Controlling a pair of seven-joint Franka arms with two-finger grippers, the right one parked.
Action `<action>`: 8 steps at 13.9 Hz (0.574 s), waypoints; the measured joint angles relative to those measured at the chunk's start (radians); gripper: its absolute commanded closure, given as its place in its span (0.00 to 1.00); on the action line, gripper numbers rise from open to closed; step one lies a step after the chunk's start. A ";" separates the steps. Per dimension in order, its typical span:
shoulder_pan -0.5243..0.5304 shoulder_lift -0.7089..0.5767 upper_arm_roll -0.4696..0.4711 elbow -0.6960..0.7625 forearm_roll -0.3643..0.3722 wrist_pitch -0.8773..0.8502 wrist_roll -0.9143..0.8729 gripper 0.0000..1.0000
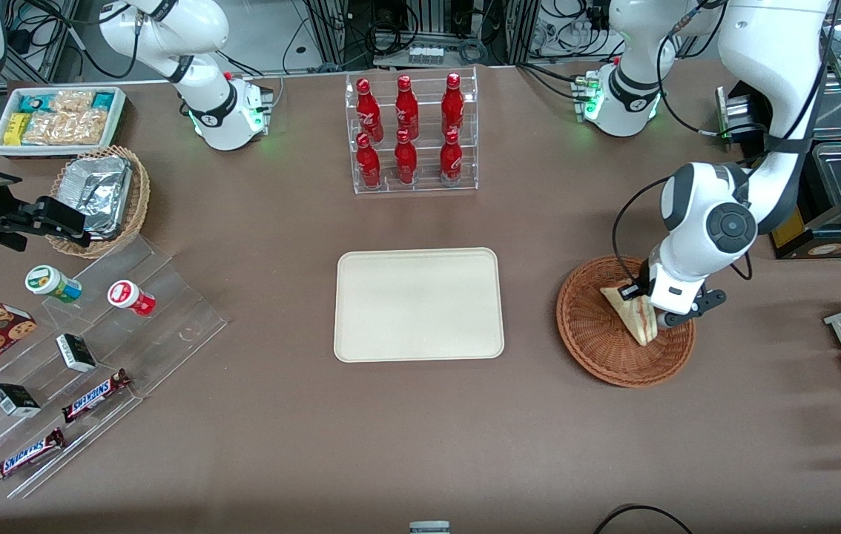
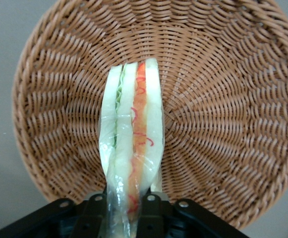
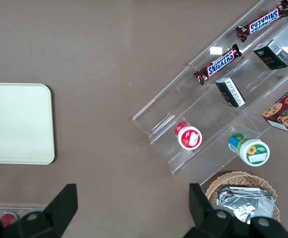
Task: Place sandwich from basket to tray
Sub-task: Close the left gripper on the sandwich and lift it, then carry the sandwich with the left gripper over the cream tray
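Observation:
The sandwich (image 1: 632, 311), a plastic-wrapped wedge of white bread with red and green filling, stands on edge in the round reddish-brown wicker basket (image 1: 598, 348). My left gripper (image 1: 654, 315) is above the basket, shut on the sandwich. In the left wrist view the sandwich (image 2: 134, 134) runs up between the two black fingers (image 2: 151, 213), which squeeze its wrapped end, with the basket's weave (image 2: 223, 114) around it. The cream-beige tray (image 1: 419, 304) lies flat mid-table, beside the basket toward the parked arm's end; its edge shows in the right wrist view (image 3: 20, 124).
A clear rack of red bottles (image 1: 411, 133) stands farther from the camera than the tray. A clear stepped display with Snickers bars (image 1: 94, 397), cups and boxes, a tan basket of foil containers (image 1: 101, 196) and a white snack bin (image 1: 57, 119) lie toward the parked arm's end.

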 measured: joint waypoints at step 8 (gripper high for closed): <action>-0.002 -0.072 -0.002 0.211 0.000 -0.369 0.183 1.00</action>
